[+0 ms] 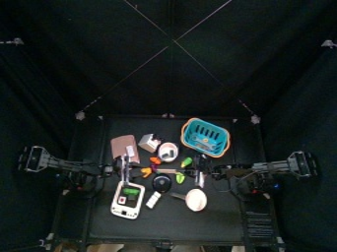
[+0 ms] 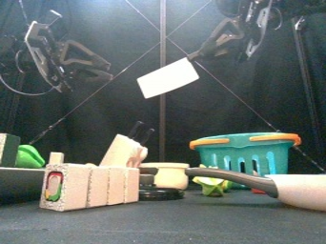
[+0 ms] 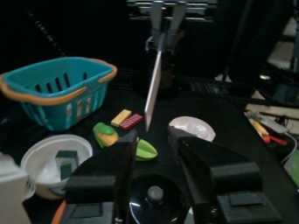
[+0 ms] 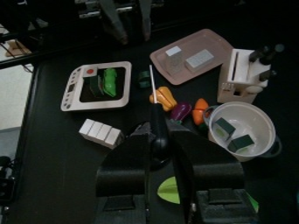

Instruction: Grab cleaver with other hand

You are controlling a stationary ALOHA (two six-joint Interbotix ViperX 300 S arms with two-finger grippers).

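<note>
Black curtains close in a small black bench [image 1: 231, 224] crowded with toy kitchen things. High over its middle the cleaver [image 2: 170, 78] hangs in the air, its pale blade tilted in the front view. The right gripper [image 2: 208, 54] grasps it by the handle, fingers clenched on it; in the right wrist view that gripper [image 4: 162, 140] has its fingers close together around the dark handle. In the left wrist view the blade [image 3: 153, 77] shows edge-on, upright, hanging from the right gripper's fingers [image 3: 165, 33] opposite.

The left gripper [image 3: 155, 157] is released, its fingers spread with a clear gap between them, facing the blade and not touching it. In the front view the left arm [image 2: 57, 55] hangs high at the left, apart from the cleaver.

Below, a teal basket [image 1: 206, 135] stands toward the bench's right rear. A pink board [image 1: 124, 146] lies at the left, with a white knife block [image 4: 246, 72] just beside it. A white tray [image 1: 126, 201] holding something green sits at the front left. A white bowl [image 4: 243, 127] lies near the middle, with orange and purple toy pieces [image 4: 187, 109] beside it. A wooden block [image 2: 87, 185] stands nearest the front camera.
</note>
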